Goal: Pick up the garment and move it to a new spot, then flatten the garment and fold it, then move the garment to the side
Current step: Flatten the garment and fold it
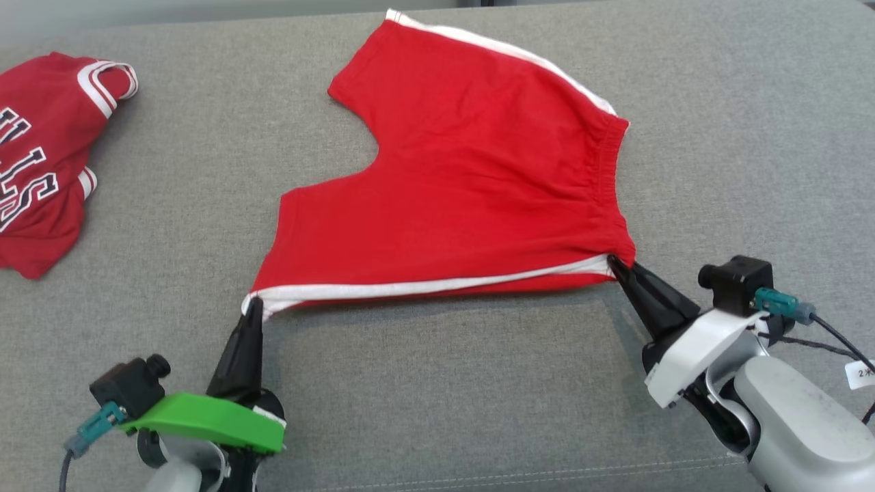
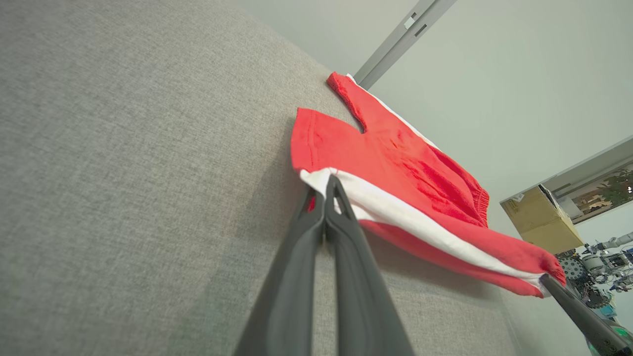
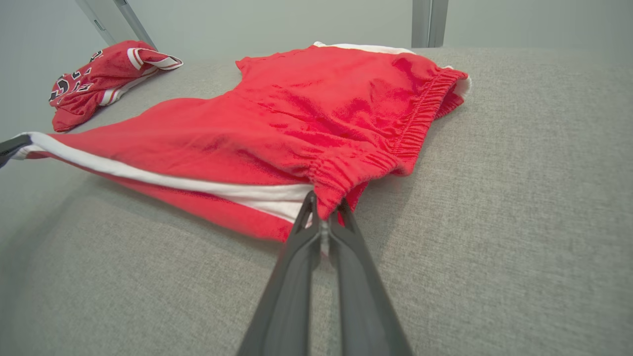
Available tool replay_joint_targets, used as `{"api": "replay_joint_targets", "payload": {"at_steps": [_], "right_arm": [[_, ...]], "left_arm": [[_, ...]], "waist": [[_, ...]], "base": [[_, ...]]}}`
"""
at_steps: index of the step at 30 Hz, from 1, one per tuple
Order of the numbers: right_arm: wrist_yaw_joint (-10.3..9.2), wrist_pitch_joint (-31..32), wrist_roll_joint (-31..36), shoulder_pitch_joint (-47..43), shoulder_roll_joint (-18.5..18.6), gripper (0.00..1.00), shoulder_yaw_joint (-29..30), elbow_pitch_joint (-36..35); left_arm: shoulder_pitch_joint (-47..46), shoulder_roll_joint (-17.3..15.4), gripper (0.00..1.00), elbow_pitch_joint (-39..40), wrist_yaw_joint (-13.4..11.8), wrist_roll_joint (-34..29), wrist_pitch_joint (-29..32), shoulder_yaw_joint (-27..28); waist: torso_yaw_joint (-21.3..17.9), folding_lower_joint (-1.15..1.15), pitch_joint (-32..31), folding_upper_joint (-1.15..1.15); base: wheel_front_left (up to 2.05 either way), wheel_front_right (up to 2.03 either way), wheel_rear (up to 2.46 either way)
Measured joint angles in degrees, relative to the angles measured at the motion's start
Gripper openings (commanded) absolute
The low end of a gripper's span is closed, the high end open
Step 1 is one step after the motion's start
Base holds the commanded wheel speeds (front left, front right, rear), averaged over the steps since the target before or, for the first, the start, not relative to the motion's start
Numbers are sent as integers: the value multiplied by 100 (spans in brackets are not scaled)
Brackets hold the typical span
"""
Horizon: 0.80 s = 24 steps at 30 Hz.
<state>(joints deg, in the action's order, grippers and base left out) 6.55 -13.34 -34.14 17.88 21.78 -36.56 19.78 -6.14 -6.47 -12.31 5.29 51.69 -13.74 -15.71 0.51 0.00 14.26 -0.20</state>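
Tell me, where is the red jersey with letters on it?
The jersey lies crumpled at the far left of the head view on the grey fabric surface, apart from the red shorts in the middle.

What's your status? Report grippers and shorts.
Left gripper shut on shorts, hem corner. Right gripper shut on waistband corner. Near edge lifted. Jersey far left, apart.

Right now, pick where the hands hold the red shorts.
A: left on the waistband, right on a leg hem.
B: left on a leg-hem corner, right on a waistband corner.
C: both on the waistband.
B: the left hand pinches the striped hem corner of the red shorts; the right hand pinches the waistband end.
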Motion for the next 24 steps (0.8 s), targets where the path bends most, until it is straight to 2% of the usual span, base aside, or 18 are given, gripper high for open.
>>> {"api": "replay_joint_targets", "payload": {"at_steps": [11,22,23,24], "right_arm": [[-10,-77,140,-822,-24,0,36,361],[-57,-83,335,-907,-215,0,-22,656],[-58,-83,347,-907,-230,4,-19,664],[-58,-83,350,-907,-244,27,-9,665]], "left_arm": [[842,-18,0,-290,57,-157,0,-357],[898,-31,0,-634,69,-285,1,-571],[890,-35,0,-682,69,-309,2,-601],[879,-43,0,-737,69,-336,9,-634]], "waist": [[-137,0,-631,0],[-166,0,-832,0],[-166,0,-835,0],[-167,0,-837,0]], "base": [[0,0,0],[0,0,0],[0,0,0],[0,0,0]]}}
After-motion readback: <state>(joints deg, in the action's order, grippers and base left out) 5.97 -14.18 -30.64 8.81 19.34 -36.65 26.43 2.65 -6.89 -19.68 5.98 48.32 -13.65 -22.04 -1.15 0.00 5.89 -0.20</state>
